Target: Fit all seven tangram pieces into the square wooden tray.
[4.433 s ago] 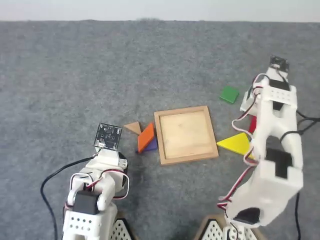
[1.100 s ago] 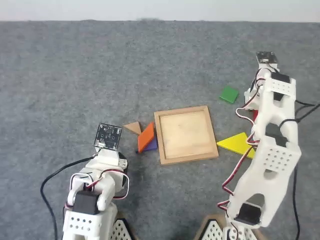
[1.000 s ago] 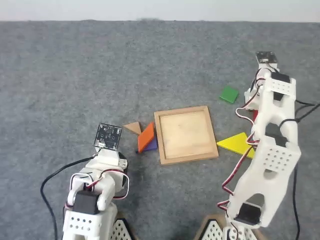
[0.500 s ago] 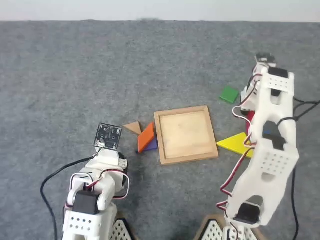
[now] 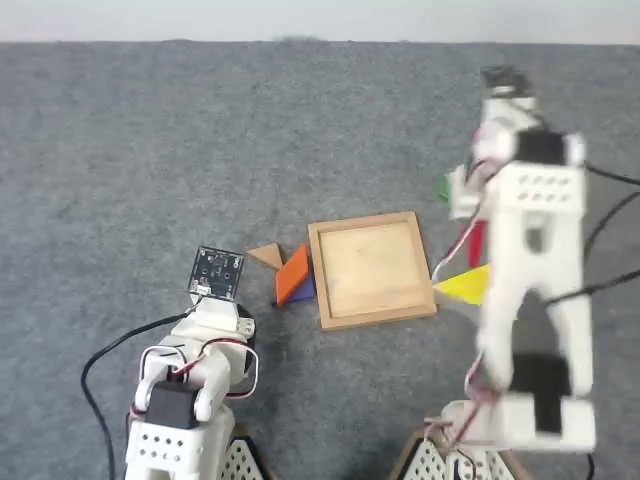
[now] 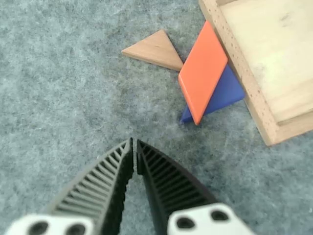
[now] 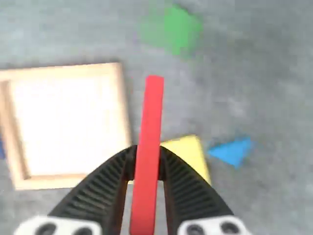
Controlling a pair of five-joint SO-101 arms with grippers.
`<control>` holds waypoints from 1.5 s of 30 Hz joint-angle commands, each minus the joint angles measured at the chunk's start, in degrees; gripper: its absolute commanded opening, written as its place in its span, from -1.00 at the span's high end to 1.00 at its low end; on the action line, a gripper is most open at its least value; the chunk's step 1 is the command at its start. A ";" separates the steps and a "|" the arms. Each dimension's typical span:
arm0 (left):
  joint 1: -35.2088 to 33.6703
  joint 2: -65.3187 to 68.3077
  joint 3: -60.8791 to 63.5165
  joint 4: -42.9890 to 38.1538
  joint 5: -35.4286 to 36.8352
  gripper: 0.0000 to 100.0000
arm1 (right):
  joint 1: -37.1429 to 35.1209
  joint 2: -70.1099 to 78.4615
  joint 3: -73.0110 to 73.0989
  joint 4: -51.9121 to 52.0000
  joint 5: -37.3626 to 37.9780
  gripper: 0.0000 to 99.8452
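**Lower left, high view:** the left arm, with its hand (image 6: 134,143) pointing down at the grey bench (image 5: 150,150). Its fingers are together and hold nothing.

**Just beyond it, left of centre:** an orange piece (image 5: 292,274) lies tilted over a dark blue piece (image 5: 305,291). Both rest against the left rim of the tray (image 5: 372,218). A tan triangle (image 5: 266,255) touches the orange piece with one corner, on the side away from the tray.

**Centre:** the square wooden tray lies flat on the bench. Every piece seen lies outside it.

**Right of the tray:** a yellow triangle (image 5: 465,284) has its tip near the tray's lower right corner and is partly covered by the right arm. The right wrist view shows a light blue triangle (image 7: 230,150) just beside the yellow one, on the side away from the tray.

**Above the yellow triangle in the frame, right of the tray:** the right hand (image 7: 145,152) is clamped on a red piece (image 5: 476,245), held on edge and off the bench.

**Farthest, upper right of centre:** a green piece (image 5: 441,187), half hidden by the right arm, lies apart from the tray's upper right corner.
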 commanded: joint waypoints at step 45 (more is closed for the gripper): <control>0.09 -0.70 -0.75 0.35 0.70 0.98 | -29.85 16.31 10.90 -29.76 -17.76 0.99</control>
